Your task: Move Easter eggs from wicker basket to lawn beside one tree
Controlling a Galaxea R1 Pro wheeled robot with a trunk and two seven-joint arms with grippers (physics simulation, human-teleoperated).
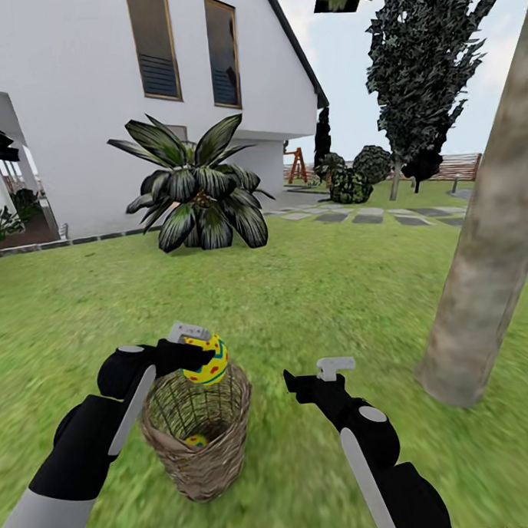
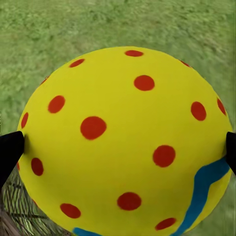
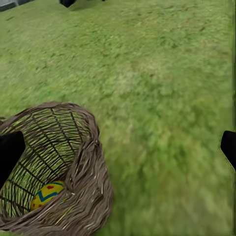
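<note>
No writing shows. Left gripper [image 1: 197,351] clamps an egg [image 1: 209,360] above the basket [image 1: 198,436]; right gripper [image 1: 315,378] spread wide, empty; another egg [image 3: 46,194] half-hidden inside.

— What's out there?
— I see a white house [image 1: 96,110] far left, tall windows [image 1: 156,46], a dark-fronded palm [image 1: 195,190] before it.
— And right?
— Stone paving slabs [image 1: 354,214], shrubs [image 1: 360,175], wooden fence [image 1: 459,165], pale sky.

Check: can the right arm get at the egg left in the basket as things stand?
Probably yes. The right tool is open and empty beside the basket, whose mouth is open above the egg. The left tool holds another egg at the rim.
</note>
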